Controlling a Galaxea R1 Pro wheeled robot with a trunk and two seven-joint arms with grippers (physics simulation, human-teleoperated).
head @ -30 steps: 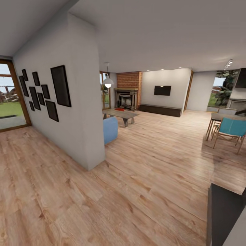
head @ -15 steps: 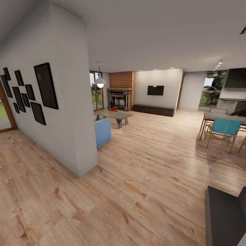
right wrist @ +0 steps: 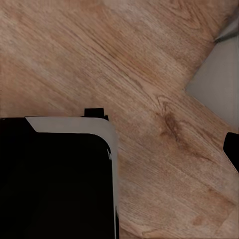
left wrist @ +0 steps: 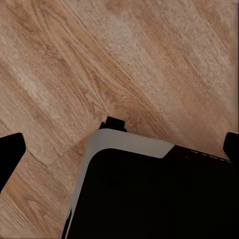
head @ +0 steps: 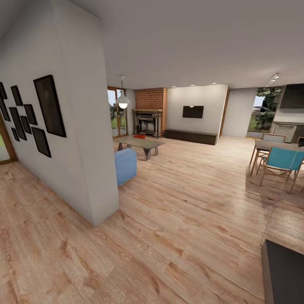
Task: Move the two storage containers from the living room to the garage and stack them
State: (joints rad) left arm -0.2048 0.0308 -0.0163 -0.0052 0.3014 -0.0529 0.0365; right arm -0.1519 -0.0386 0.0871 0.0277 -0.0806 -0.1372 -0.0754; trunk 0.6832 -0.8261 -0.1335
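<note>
Far down the living room, a small red-orange storage container (head: 139,136) lies on the low coffee table (head: 145,144) in front of the dark fireplace (head: 147,122) and brick chimney (head: 151,98). At this distance I cannot make out a second one. My left gripper (left wrist: 119,149) hangs over the wood-plank floor above my dark base, open, its fingertips (left wrist: 10,155) far apart with nothing between them. My right gripper (right wrist: 119,152) also points down at the planks; one fingertip (right wrist: 232,149) shows at the picture's edge, set wide, holding nothing.
A white partition wall (head: 80,139) with black frames juts in close on the left. Behind its corner sits a blue armchair (head: 126,165). A dining table with a teal chair (head: 280,162) stands at the right, and a dark counter corner (head: 285,274) is at the lower right. Wide wood floor (head: 190,198) leads ahead.
The whole head view has shifted: the camera has moved forward and turned, so the partition wall looms larger at the left. Nothing in the room has moved.
</note>
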